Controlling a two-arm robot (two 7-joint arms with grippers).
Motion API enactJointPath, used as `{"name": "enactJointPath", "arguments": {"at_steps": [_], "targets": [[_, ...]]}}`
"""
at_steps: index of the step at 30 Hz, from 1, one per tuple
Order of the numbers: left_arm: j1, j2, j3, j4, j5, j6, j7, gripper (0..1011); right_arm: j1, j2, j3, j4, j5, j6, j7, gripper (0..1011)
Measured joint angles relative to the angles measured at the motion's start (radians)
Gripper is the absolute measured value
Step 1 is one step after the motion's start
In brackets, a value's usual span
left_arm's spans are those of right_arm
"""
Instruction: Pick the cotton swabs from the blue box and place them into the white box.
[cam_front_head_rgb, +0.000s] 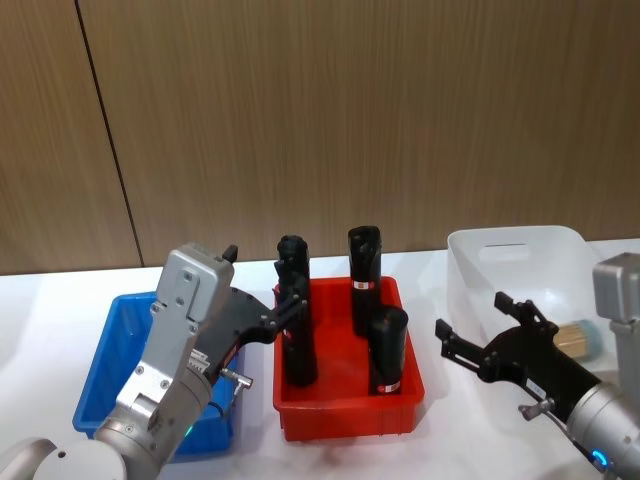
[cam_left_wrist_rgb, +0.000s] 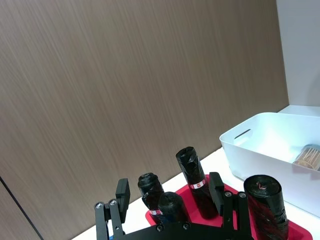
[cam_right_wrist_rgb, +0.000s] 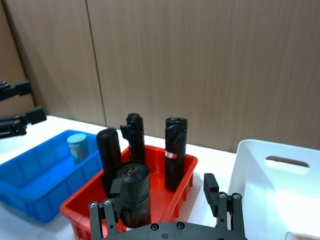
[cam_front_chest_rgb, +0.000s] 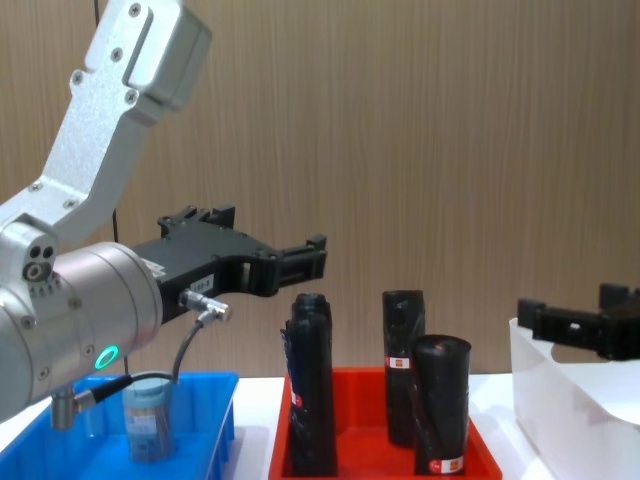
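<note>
A cotton swab jar (cam_front_chest_rgb: 148, 418) with a pale blue-grey lid stands in the blue box (cam_front_head_rgb: 108, 345) at the left; the same jar (cam_right_wrist_rgb: 77, 146) shows in the right wrist view. Another swab jar (cam_front_head_rgb: 573, 338) lies inside the white box (cam_front_head_rgb: 515, 250) at the right, also seen as the jar (cam_left_wrist_rgb: 307, 156). My left gripper (cam_front_head_rgb: 265, 280) hangs open and empty above the blue box's right side, pointing toward the red tray. Held open in front of the white box, my right gripper (cam_front_head_rgb: 475, 316) has nothing between its fingers.
A red tray (cam_front_head_rgb: 345, 410) sits between the two boxes and holds several tall black rolls (cam_front_head_rgb: 362, 265) with red-white labels. A wooden wall stands close behind the white table.
</note>
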Motion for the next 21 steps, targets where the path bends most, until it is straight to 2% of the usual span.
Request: {"name": "enactJointPath", "arguments": {"at_steps": [10, 21], "targets": [[0.000, 0.000, 0.000, 0.000, 0.000, 0.000, 0.000, 1003, 0.049, -0.014, -0.009, 0.072, -0.011, 0.031, 0.073, 1001], [0.000, 0.000, 0.000, 0.000, 0.000, 0.000, 0.000, 1003, 0.105, -0.043, -0.024, 0.157, -0.035, 0.042, 0.116, 1001]]}}
